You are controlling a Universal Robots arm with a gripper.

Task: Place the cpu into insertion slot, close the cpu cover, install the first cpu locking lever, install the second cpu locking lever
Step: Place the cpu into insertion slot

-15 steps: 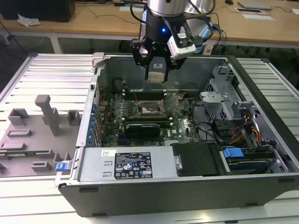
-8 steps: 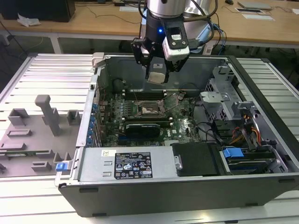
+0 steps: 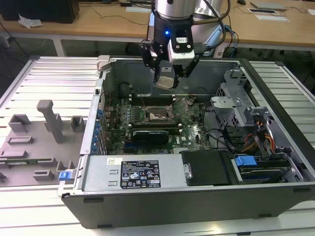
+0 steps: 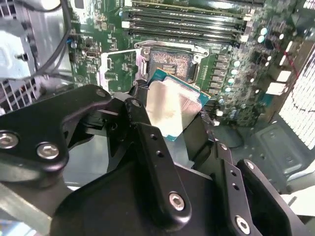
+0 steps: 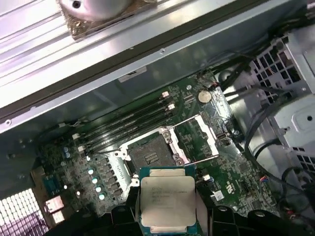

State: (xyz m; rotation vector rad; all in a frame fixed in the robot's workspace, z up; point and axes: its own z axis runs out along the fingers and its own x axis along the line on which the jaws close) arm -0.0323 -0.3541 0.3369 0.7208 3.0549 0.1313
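Holding cpu (image 3: 165, 82) aloft over the open pc case (image 3: 197, 206), so reads as step one, placement, not yet done. Scanning from the exterior view's left: grey fixture tray (image 3: 29, 147) outside the case, well apart from the arm. Mid-frame: gripper (image 3: 166, 78) clenched on the chip by its edges, hanging above the motherboard, above and slightly behind insertion slot (image 3: 158, 114), chip visibly tilted. Showing bare dark pin field in both wrist views (image 5: 150, 152), with cpu cover (image 5: 209, 137) swung open beside the socket, so nothing closed or latched. Further right: drive cage (image 3: 236, 98) and cabling, clear of the work. Judging the placement: calls for levelling the chip, squaring it to the socket rim, lining up directly over the pins, then coming straight down gently, no sliding across the pin field.
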